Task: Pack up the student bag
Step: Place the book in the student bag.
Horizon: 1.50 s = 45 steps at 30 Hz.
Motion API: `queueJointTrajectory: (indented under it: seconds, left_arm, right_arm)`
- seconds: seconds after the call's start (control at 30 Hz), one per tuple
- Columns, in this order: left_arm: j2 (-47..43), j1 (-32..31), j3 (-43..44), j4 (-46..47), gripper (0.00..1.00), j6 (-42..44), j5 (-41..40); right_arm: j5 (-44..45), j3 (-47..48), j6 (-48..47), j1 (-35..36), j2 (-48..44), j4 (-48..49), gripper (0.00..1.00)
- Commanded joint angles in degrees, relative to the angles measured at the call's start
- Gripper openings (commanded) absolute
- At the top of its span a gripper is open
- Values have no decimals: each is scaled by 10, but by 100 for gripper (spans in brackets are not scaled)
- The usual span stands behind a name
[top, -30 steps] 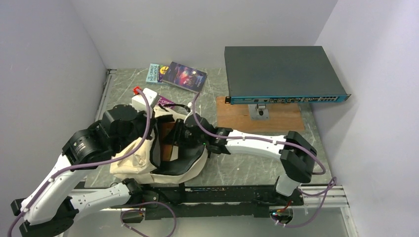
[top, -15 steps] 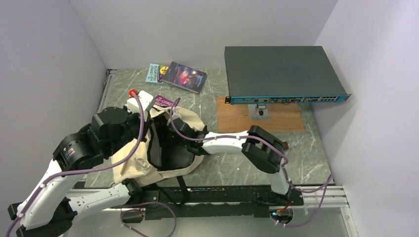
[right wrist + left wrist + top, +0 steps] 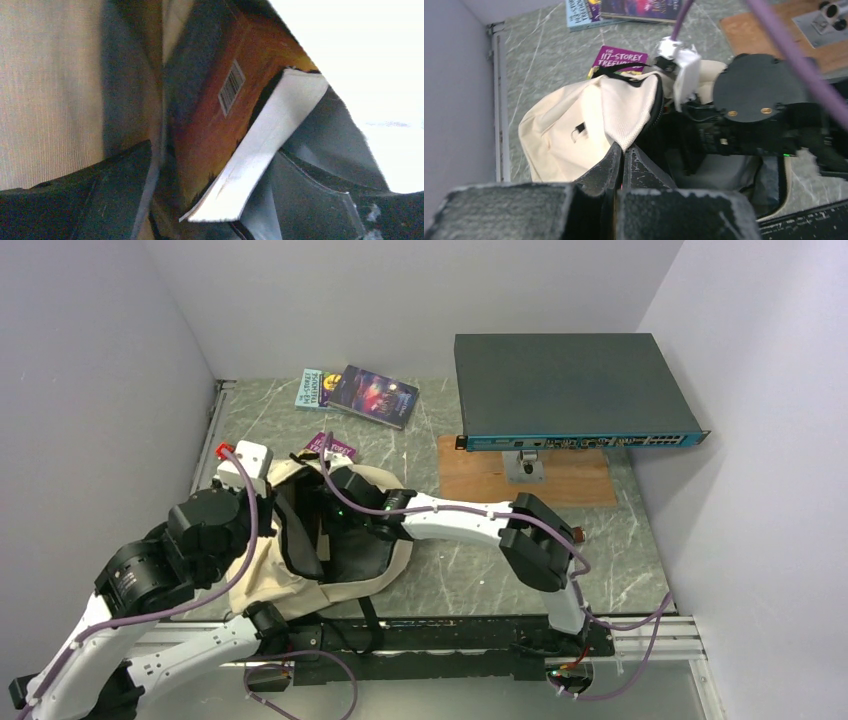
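The cream student bag (image 3: pixel 262 570) lies open at the near left of the table. My left gripper (image 3: pixel 624 150) is shut on the edge of its pale top flap (image 3: pixel 624 110) and holds the mouth open. My right gripper (image 3: pixel 215 160) reaches down inside the bag, with its wrist (image 3: pixel 350 492) over the dark opening. Its jaws stand apart around an orange-brown book (image 3: pixel 210 140) with a barcode and white page edges. There is a gap between the book and each finger. The bag's lining surrounds the book.
A purple "117-Storey Treehouse" book (image 3: pixel 332 446) lies just behind the bag. Two more books (image 3: pixel 372 394) lie at the back. A dark network switch (image 3: pixel 570 380) sits on a stand over a wooden board (image 3: pixel 525 480) at the right. Walls close in on the left, back and right.
My right arm has pushed further left into the bag and its jaws have opened off the orange book. My left arm has drawn the flap towards the near left.
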Motion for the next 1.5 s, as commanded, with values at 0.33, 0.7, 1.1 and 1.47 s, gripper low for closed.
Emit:
queueJointTrajectory:
  seconds: [0.33,0.7,1.1,1.47]
  left_arm:
    - [18,0,-62,13,0,-120,-176]
    - [158,155,-35,43,0,-74,39]
    - [114,155,-311,294,0,-247,500]
    - [196,318,-131,280,100,-224,484]
  right_arm:
    - [90,10,-233,17,-222,-183,100]
    - [264,-53,-383,15,-315,-200,99]
    - [254,-8,-412,-2,-319,-181,99]
    - [265,-94,-376,-2,-458,-212,99]
